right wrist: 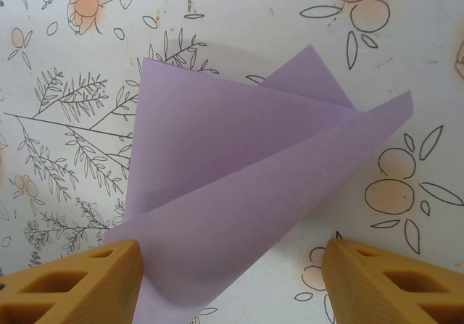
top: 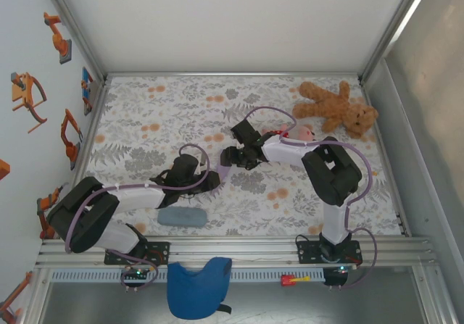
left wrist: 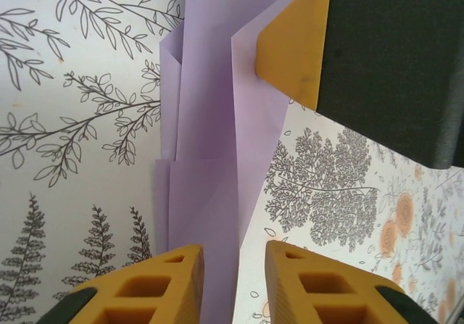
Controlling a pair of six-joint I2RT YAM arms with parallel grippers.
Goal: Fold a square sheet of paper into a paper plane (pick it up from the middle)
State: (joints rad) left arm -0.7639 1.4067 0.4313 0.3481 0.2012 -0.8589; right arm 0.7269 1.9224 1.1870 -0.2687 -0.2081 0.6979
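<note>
Item: lavender square sheet of paper (right wrist: 239, 172), creased, flaps curling up, on floral table (right wrist: 406, 34) between the arms.
Left gripper (left wrist: 234, 255): fingers narrow, straddling the sheet's folded end.
Right gripper (right wrist: 232, 244): fingers wide, one pad touching the sheet's edge.

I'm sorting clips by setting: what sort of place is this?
Probably a lab robot cell: white walls on an aluminium frame, arms bolted to a rail, a floral cloth and teddy as props.
</note>
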